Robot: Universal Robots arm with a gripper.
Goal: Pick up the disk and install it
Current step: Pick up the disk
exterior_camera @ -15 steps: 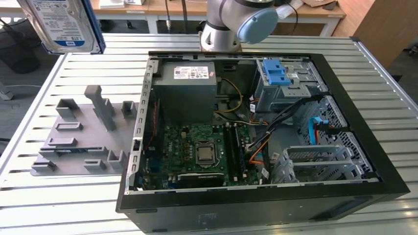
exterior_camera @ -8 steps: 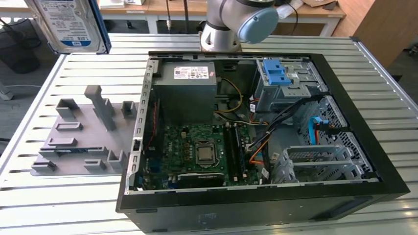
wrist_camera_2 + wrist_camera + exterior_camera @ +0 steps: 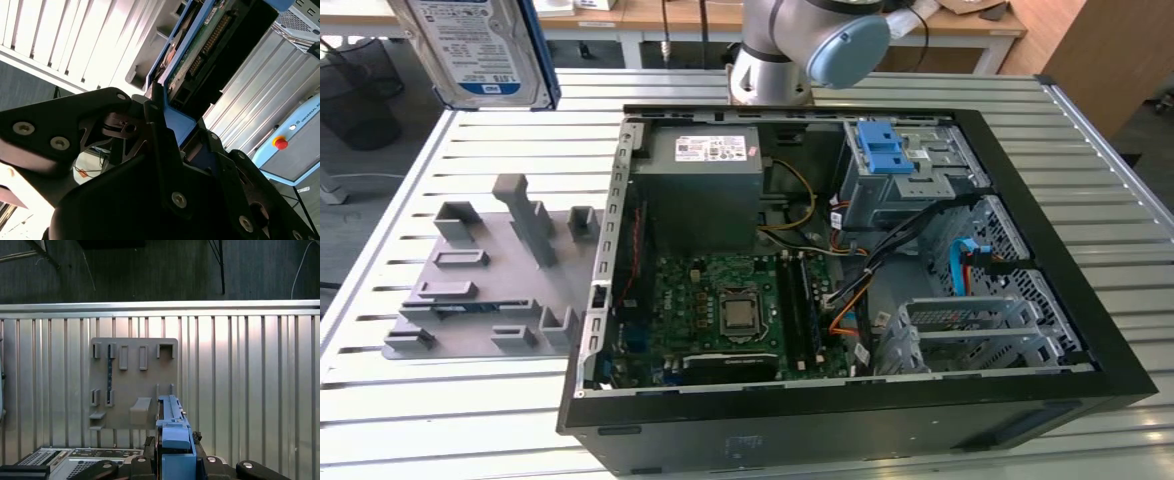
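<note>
The disk point(image 3: 470, 50), a silver hard drive with a white-and-blue label and blue rails, hangs upright in the air at the exterior view's upper left, above the grey holder plate point(image 3: 480, 285). In the second wrist view my gripper point(image 3: 182, 132) is shut on the disk point(image 3: 197, 45), its black fingers point(image 3: 156, 127) clamping the blue rail, with the drive's green circuit board facing the camera. In the first wrist view the disk point(image 3: 172, 435) shows edge-on as a blue rail over the holder plate point(image 3: 132, 365), held by the gripper point(image 3: 175, 467).
The open computer case point(image 3: 1067, 250) lies on the slatted metal table point(image 3: 454, 400), with a grey power-supply box point(image 3: 700, 170), a motherboard point(image 3: 720, 310), a blue-latched cage point(image 3: 887, 155) and a metal drive cage point(image 3: 974, 330) inside. The arm's base point(image 3: 781, 60) stands behind the case.
</note>
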